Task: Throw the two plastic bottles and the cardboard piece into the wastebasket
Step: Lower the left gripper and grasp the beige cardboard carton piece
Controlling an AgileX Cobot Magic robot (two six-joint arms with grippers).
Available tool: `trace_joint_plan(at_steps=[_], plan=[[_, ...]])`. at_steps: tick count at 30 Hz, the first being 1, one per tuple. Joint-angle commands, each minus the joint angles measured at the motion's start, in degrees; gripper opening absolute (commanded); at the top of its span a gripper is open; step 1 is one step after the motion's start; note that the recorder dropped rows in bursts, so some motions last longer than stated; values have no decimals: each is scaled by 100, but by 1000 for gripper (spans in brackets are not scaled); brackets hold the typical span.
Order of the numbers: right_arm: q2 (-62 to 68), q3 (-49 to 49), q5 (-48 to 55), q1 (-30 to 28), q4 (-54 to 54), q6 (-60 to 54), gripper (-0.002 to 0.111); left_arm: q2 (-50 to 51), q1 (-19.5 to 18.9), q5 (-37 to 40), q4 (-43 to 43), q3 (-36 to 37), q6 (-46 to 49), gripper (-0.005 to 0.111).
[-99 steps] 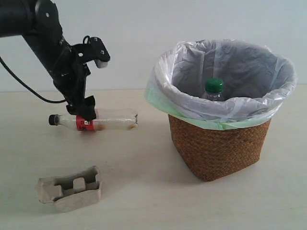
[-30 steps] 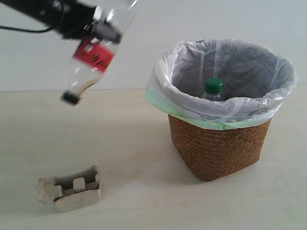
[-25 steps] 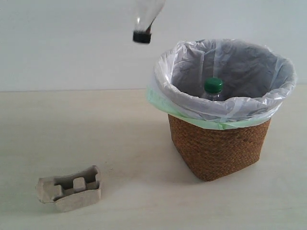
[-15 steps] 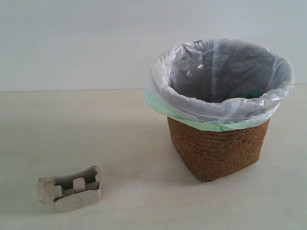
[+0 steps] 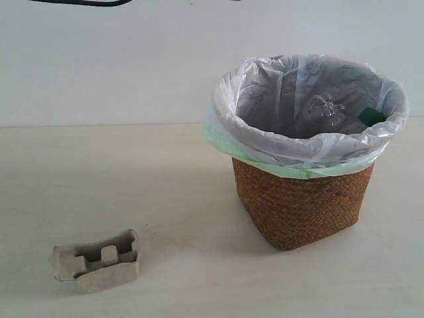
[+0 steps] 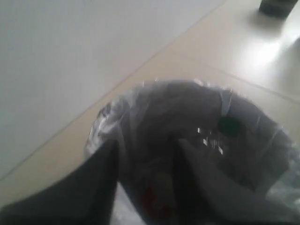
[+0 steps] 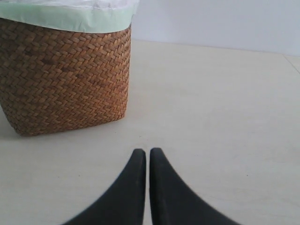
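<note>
The wicker wastebasket (image 5: pixel 301 205) stands on the right of the table, lined with a white bag over a green one. Inside it the clear base of the red-label bottle (image 5: pixel 324 106) shows, and the other bottle's green cap (image 5: pixel 371 117) peeks out by the right rim. The cardboard piece (image 5: pixel 96 262) lies at the front left. My left gripper (image 6: pixel 146 145) hangs open over the basket, blurred; the red label (image 6: pixel 157 201) and the green cap (image 6: pixel 229 125) show below it. Low on the table beside the wastebasket (image 7: pixel 65 75), my right gripper (image 7: pixel 146 152) is shut and empty. The exterior view shows neither gripper.
A black cable (image 5: pixel 79 2) crosses the top left edge of the exterior view. A dark object (image 6: pixel 277 5) stands on the table beyond the basket in the left wrist view. A pale wall runs behind the table.
The left gripper lifted the red-label bottle off the table, swung it up over the basket and let it go. It now lies inside, and the green cap has shifted to the right.
</note>
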State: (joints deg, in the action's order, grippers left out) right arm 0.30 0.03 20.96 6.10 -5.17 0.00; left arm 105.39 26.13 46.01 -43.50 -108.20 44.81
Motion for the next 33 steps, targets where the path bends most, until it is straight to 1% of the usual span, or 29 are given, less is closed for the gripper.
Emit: trace_joint_plan(at_steps=[1, 3, 6, 8, 9, 11, 13, 15, 17, 18, 20, 21, 23, 25, 26, 28, 30, 33], plan=[[-30, -3, -49, -31, -14, 0, 0, -202, -324, 1054, 522, -1, -154, 4], [-30, -3, -49, -31, -14, 0, 0, -265, -532, 1453, 522, -1, -212, 4], [-30, -3, -49, -31, -14, 0, 0, -368, -852, 1790, 537, 40, -287, 4], [-30, -3, -49, -31, -14, 0, 0, -502, -1076, 1736, 666, 173, -406, 4], [-30, -3, -49, -31, -14, 0, 0, -598, -1205, 1542, 839, 286, -560, 4], [-30, -3, -49, -31, -14, 0, 0, -838, -1461, 1095, 1435, 610, -1146, 4], [-30, -3, -49, -31, -14, 0, 0, -1073, -1649, 714, 2351, 950, -1782, 4], [-30, -3, -49, -31, -14, 0, 0, -1298, -1764, 496, 3637, 1348, -2466, 4], [-30, -3, -49, -31, -14, 0, 0, -1406, -1834, 558, 4556, 1691, -2621, 4], [-30, -3, -49, -31, -14, 0, 0, -1417, -1858, 730, 4799, 1869, -2425, 4], [-30, -3, -49, -31, -14, 0, 0, -1392, -1905, 1256, 4757, 2139, -1840, 4], [-30, -3, -49, -31, -14, 0, 0, -1356, -1905, 1464, 4512, 2291, -1464, 4], [-30, -3, -49, -31, -14, 0, 0, -1250, -1905, 1543, 3973, 2589, -881, 4], [-30, -3, -49, -31, -14, 0, 0, -1152, -1811, 1640, 3394, 2798, -277, 5], [-30, -3, -49, -31, -14, 0, 0, -1103, -1746, 1727, 3189, 2895, 75, 9], [-30, -3, -49, -31, -14, 0, 0, -1025, -1626, 1759, 3047, 3075, 469, 23], [-30, -3, -49, -31, -14, 0, 0, -965, -1485, 1741, 3037, 3259, 731, 43], [-30, -3, -49, -31, -14, 0, 0, -858, -1278, 1741, 2757, 3589, 1506, 75]])
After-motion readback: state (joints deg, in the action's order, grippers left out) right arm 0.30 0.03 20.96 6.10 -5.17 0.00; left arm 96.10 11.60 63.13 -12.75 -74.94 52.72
